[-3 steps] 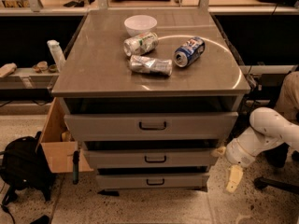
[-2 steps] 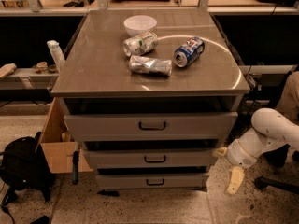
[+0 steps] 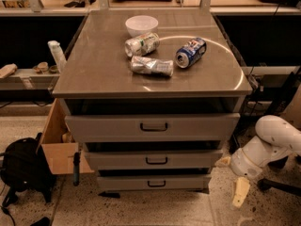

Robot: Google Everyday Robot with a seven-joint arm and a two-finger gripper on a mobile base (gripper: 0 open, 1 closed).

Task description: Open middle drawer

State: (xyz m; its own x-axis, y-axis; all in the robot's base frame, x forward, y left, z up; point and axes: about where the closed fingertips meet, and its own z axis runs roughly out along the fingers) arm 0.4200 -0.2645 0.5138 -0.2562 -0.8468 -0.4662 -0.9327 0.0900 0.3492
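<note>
My gripper [image 3: 240, 192] hangs low, right of the middle drawer [image 3: 155, 160]; it is open. Approaching, I may catch the bottom drawer [image 3: 155, 183] instead, as it is nearer.

Three drawers [image 3: 154, 126], three cans [image 3: 151, 66], one bowl [image 3: 142, 25] — one hand [image 3: 234, 183], low right

One camera looks from high up in front of the bench [image 3: 94, 79], pointing down and toward the back. It stands a little way off, so the whole bench top, all three drawer fronts, with the middle drawer [image 3: 155, 160] among them, and some floor fit in. The pincer [image 3: 239, 188] hangs low near the right edge, beside the drawers.
</note>
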